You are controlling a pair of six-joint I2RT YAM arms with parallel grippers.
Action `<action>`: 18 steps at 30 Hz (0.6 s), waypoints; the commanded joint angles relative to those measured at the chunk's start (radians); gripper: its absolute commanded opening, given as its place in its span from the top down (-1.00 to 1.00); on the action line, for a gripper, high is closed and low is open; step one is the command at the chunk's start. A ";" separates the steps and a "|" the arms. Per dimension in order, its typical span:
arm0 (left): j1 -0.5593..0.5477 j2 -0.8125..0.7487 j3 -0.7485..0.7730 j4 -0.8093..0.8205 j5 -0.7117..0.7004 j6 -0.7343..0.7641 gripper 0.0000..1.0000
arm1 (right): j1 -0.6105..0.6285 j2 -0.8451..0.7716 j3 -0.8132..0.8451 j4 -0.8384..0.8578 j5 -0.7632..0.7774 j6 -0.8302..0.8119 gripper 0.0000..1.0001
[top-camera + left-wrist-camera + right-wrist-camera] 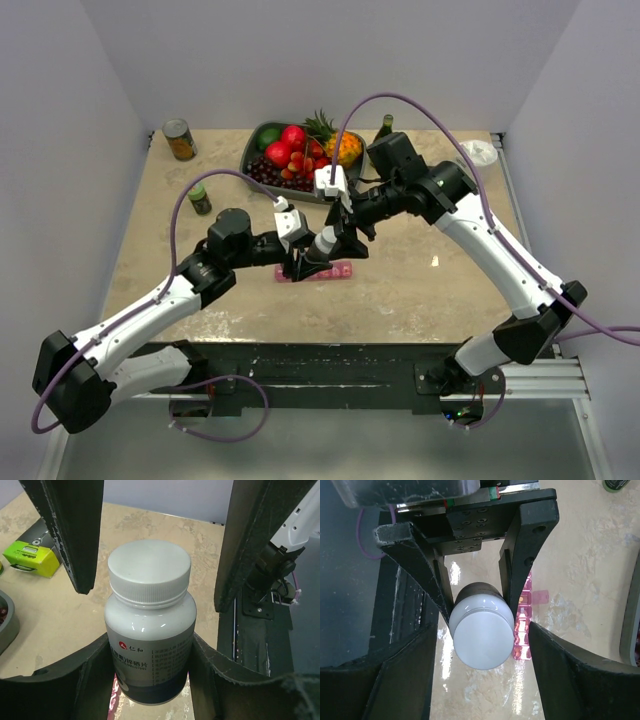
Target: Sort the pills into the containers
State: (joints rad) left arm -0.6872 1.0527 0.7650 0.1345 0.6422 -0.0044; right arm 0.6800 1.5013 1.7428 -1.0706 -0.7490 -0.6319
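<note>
Here, the pink pill organiser [522,630] lies flat on the tabletop [580,555], mid-scene, directly beneath both arms' fingers. One lid flap [540,597] on it stands open; what its compartments hold cannot be told. The left fingers [515,570] are clamped on the body of a white bottle [150,630], held above the strip. The right fingers [75,535] stand spread either side of its screwed-on white cap [149,572], with a gap on each side.

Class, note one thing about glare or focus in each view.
Top external: even light, all sharp. Left wrist: bottle sharp, small highlights on its shoulder. Right wrist: white glare streaks on the table, cap slightly soft.
</note>
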 commanded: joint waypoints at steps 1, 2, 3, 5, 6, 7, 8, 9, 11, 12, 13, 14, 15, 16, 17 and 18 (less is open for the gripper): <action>0.006 0.003 0.053 -0.019 0.008 0.043 1.00 | 0.003 -0.010 0.041 -0.005 0.007 0.020 -0.50; 0.006 0.003 0.053 -0.025 0.007 0.044 1.00 | 0.003 -0.013 0.040 -0.003 0.008 0.023 -0.49; 0.006 0.004 0.054 -0.030 0.005 0.046 1.00 | 0.003 -0.012 0.041 -0.002 0.010 0.026 -0.47; 0.005 0.006 0.060 -0.041 0.004 0.050 1.00 | 0.004 -0.013 0.046 0.003 0.017 0.031 -0.41; 0.006 0.006 0.060 -0.042 0.002 0.052 1.00 | 0.001 -0.013 0.049 0.004 0.019 0.031 -0.39; 0.006 0.004 0.062 -0.044 -0.001 0.053 1.00 | 0.003 -0.013 0.050 0.003 0.020 0.031 -0.34; 0.006 0.004 0.063 -0.049 -0.003 0.055 1.00 | 0.003 -0.013 0.050 0.001 0.019 0.031 -0.30; 0.006 0.001 0.063 -0.050 -0.004 0.053 1.00 | 0.003 -0.013 0.049 0.003 0.019 0.031 -0.26; 0.006 0.001 0.068 -0.050 -0.003 0.055 1.00 | 0.001 -0.010 0.047 0.000 0.016 0.029 -0.08; 0.006 0.000 0.068 -0.049 -0.007 0.053 1.00 | 0.001 -0.009 0.047 -0.003 0.013 0.028 0.01; 0.006 0.000 0.068 -0.047 -0.006 0.053 1.00 | 0.003 -0.007 0.049 -0.008 0.013 0.023 0.18; 0.006 -0.002 0.068 -0.046 -0.007 0.052 1.00 | 0.001 -0.007 0.052 -0.009 0.013 0.021 0.26; 0.006 -0.002 0.066 -0.044 -0.007 0.050 1.00 | 0.000 -0.007 0.054 -0.011 0.007 0.020 0.37; 0.006 -0.005 0.063 -0.039 -0.004 0.049 1.00 | 0.003 -0.007 0.057 -0.015 0.002 0.015 0.41; 0.006 -0.006 0.060 -0.035 -0.003 0.047 1.00 | 0.001 -0.009 0.067 -0.018 -0.007 0.015 0.47; 0.006 -0.010 0.050 -0.029 0.005 0.043 1.00 | 0.003 -0.010 0.072 -0.019 -0.025 0.017 0.51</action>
State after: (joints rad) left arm -0.6872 1.0603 0.7837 0.0689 0.6395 0.0315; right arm 0.6796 1.5043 1.7527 -1.0756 -0.7399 -0.6151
